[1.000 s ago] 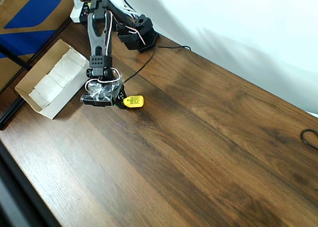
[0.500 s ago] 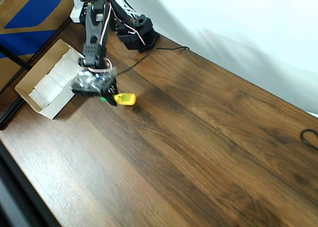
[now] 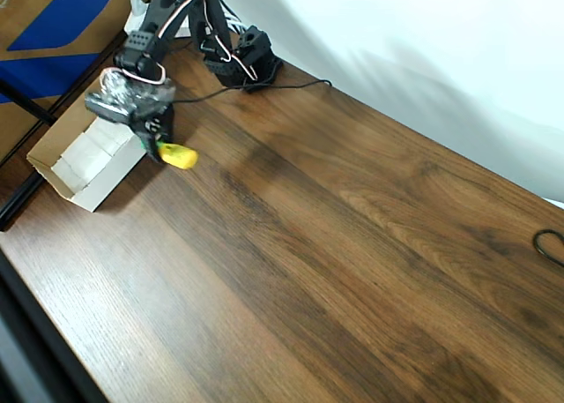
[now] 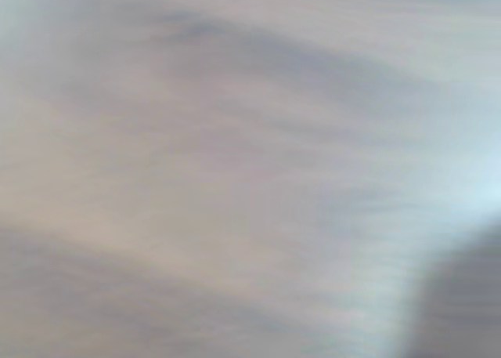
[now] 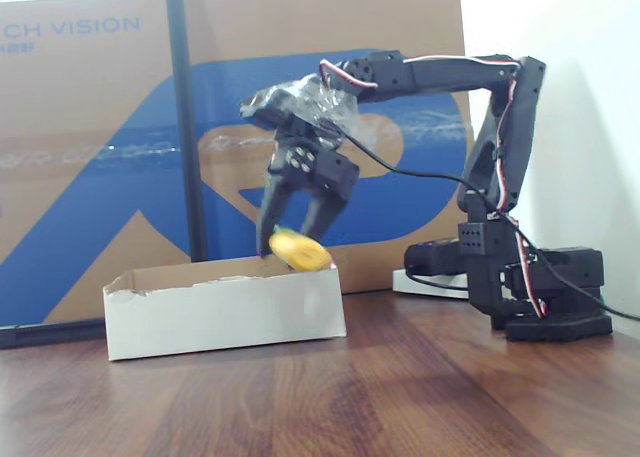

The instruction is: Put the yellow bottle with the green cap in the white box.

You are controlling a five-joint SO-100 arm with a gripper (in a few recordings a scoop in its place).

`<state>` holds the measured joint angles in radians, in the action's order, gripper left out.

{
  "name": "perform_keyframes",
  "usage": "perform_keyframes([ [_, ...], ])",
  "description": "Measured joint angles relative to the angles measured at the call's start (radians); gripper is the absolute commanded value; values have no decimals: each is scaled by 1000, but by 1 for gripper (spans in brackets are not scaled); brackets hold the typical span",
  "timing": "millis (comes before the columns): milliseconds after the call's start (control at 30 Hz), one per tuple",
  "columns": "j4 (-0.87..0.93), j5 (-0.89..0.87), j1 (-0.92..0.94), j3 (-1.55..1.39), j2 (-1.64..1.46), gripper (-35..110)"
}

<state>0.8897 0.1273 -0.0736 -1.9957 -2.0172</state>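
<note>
Now tool (image 5: 300, 227) clamped on yellow bottle (image 3: 179, 157), carried above tabletop (image 3: 335, 262), just at white box (image 5: 225, 307) right end. Pickup done; left: move over box, release.

Lab bench; wooden table (image 3: 352, 262); printed carton (image 5: 90, 127).

Dark wood-grain table (image 3: 352, 244), glossy under soft light. White wall (image 3: 423, 33) behind it. Large brown-and-blue carton (image 5: 90, 147) stands at table's edge. Black cable (image 3: 551, 244) lies at overhead view's right edge.
</note>
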Motion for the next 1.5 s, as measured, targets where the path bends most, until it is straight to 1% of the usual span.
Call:
perform_keyframes([
  [167,3,-18,137,0,-46,0],
  [333,3,-55,330,0,-57,0],
  [467,5,-57,410,38,-46,0],
  [567,-3,-57,469,130,41,0],
  [800,-3,-55,528,325,278,0],
  [1133,-3,-72,732,517,552,0],
  [1367,-3,-74,834,566,618,0],
  [1400,-3,-74,838,569,618,2],
  [1467,-3,-84,834,571,618,12],
  [1500,-3,-92,830,571,618,13],
])
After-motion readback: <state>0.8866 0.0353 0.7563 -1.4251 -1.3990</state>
